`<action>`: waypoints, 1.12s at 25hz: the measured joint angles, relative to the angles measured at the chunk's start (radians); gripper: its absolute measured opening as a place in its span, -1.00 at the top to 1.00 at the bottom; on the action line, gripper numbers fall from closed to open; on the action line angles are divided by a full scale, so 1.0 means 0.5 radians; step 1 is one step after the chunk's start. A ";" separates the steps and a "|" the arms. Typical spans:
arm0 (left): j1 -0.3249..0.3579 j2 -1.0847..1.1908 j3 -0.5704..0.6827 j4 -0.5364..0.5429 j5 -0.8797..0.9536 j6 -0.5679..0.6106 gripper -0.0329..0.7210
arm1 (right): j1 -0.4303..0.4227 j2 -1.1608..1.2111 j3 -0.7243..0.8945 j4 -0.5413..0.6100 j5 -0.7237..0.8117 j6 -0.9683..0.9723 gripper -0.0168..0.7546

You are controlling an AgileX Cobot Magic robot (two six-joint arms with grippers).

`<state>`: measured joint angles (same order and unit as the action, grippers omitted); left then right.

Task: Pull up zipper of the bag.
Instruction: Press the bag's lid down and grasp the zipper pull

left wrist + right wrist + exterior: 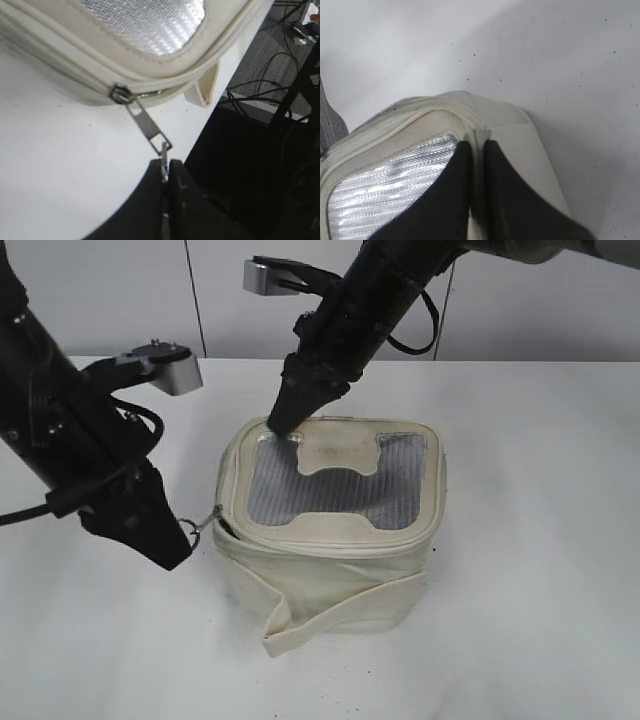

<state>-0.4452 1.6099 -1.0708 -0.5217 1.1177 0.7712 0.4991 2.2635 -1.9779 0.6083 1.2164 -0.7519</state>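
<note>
left hand (165,172) pinching zipper (148,125), bag (150,60)

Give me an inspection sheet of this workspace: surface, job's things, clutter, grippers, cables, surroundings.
Surface: white table, a few dark specks.
Job's things: cream bag upright, mesh panel on top; zipper pull stretched taut towards the left gripper; loose strap at the front.
Clutter: nothing seen.
Grippers: left gripper shut on the pull's ring; right gripper pressing on the bag's top rim, jaws nearly together.
Cables: black cable along the left arm; loose cables on the floor.
Surroundings: pale wall behind.
</note>
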 joint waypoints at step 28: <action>-0.880 -0.001 0.117 -0.286 -0.988 -0.718 0.92 | 0.000 -0.002 0.000 0.009 0.020 0.007 0.84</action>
<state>-0.8854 1.6095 -1.0122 -0.6646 0.6235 0.4120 0.4991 2.2624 -1.9779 0.6130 1.2263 -0.7483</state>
